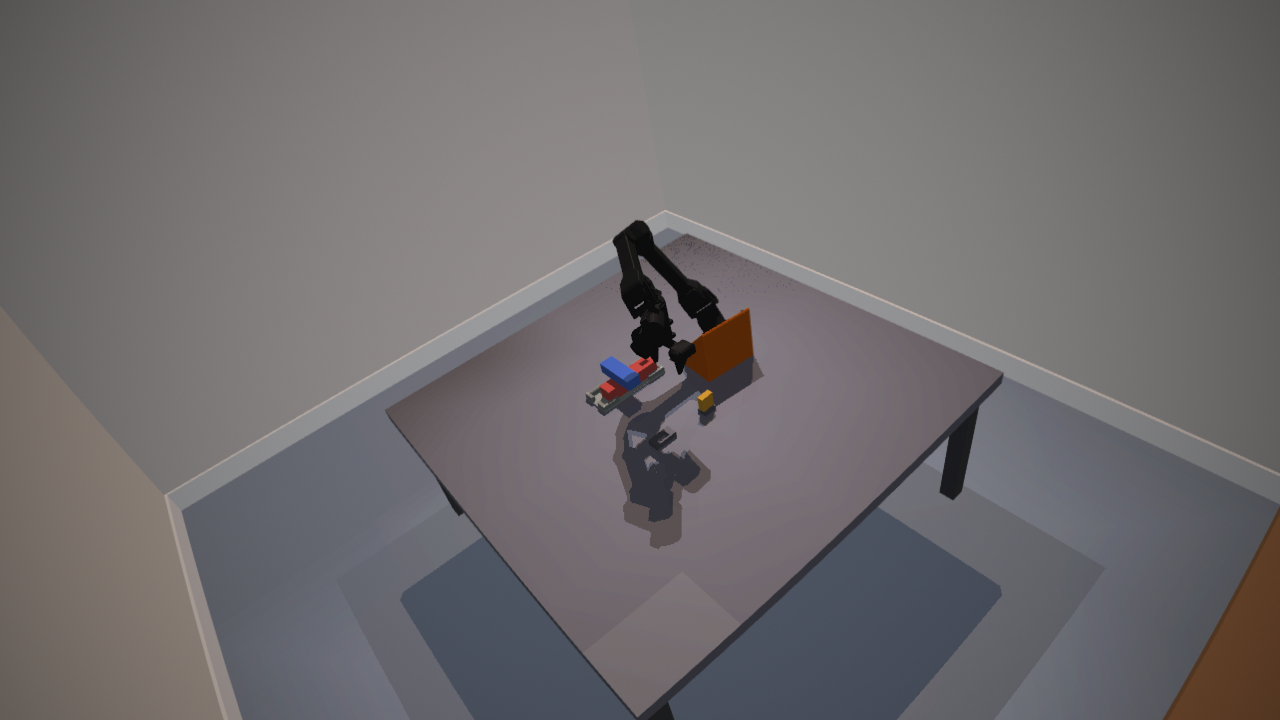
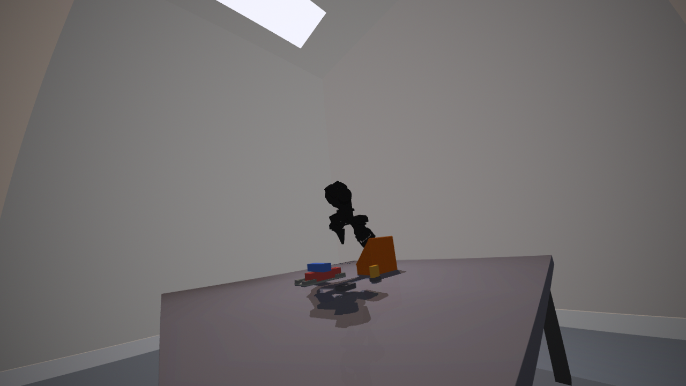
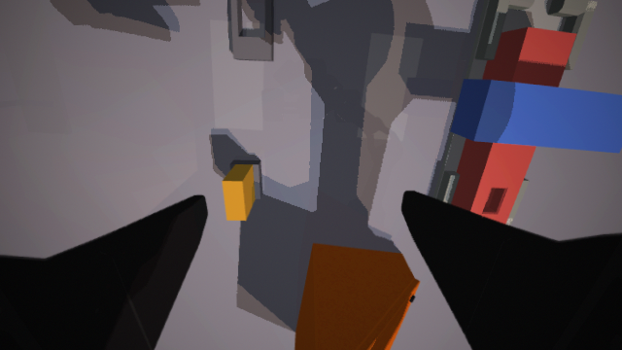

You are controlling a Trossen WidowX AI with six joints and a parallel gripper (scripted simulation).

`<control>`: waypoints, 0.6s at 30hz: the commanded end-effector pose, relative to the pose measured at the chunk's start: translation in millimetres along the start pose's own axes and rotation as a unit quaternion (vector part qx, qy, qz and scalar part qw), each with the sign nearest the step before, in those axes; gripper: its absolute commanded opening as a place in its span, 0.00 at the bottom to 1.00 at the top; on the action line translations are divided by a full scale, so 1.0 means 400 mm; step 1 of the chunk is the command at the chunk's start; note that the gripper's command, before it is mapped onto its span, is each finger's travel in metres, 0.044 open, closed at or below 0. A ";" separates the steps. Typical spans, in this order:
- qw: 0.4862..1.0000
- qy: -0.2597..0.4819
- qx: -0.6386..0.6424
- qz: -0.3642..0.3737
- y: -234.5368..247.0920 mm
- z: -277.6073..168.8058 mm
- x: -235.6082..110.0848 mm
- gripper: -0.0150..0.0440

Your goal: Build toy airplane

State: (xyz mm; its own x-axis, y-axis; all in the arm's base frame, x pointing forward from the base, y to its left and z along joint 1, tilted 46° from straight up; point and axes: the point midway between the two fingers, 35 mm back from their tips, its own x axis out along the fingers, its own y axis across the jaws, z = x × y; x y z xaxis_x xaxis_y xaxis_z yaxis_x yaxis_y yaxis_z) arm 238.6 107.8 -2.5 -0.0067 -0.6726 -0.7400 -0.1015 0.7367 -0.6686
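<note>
The red fuselage (image 1: 642,366) (image 2: 322,275) (image 3: 505,165) lies in the grey cradle (image 1: 604,408) (image 2: 340,275) (image 3: 449,187) and looks flat. The blue wing (image 1: 615,369) (image 2: 319,267) (image 3: 559,117) lies across the top of the fuselage; its tab is hidden. The small tail socket (image 3: 495,200) shows empty. The yellow tail fin (image 1: 705,400) (image 2: 374,271) (image 3: 237,200) stands upright on the table, apart from the cradle, with a small dark holder (image 3: 258,170) partly visible at its foot. My gripper (image 1: 666,364) (image 3: 306,202) is open and empty, above the table between cradle and fin.
An orange wedge-shaped block (image 1: 729,349) (image 2: 383,257) (image 3: 355,292) stands in front of the arm's base, behind the fin. A small grey hollow holder (image 1: 663,438) (image 2: 345,287) (image 3: 253,52) lies farther out on the table, within the arm's shadow.
</note>
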 end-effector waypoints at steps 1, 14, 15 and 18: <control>1.000 0.009 0.003 -0.017 0.137 -0.102 0.028 1.00; 1.000 0.010 0.005 -0.026 0.163 -0.136 0.177 1.00; 1.000 0.010 0.005 -0.026 0.162 -0.137 0.183 1.00; 1.000 0.010 0.005 -0.026 0.162 -0.137 0.183 1.00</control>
State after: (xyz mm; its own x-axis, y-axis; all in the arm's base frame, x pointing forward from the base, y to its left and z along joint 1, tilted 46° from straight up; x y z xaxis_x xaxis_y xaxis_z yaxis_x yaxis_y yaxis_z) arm 175.7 105.4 -91.2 -0.0367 -0.7165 -0.6966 -0.0890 0.6966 -0.7119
